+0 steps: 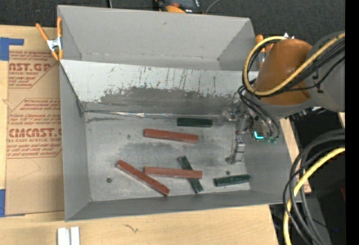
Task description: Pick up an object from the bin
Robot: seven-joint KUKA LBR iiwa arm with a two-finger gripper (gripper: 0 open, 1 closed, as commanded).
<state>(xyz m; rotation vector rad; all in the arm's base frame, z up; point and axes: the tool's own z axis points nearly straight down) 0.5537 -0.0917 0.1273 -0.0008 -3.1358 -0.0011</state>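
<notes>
Near the right wall of the bin [76, 148], the gripper [236, 154] hangs over bare floor; whether it is open or closed cannot be told. Nearest, toward the front right corner, lies a dark green bar [231, 180]. It is probably light, rigid and smooth; grip it across the narrow width at mid-length.
</notes>
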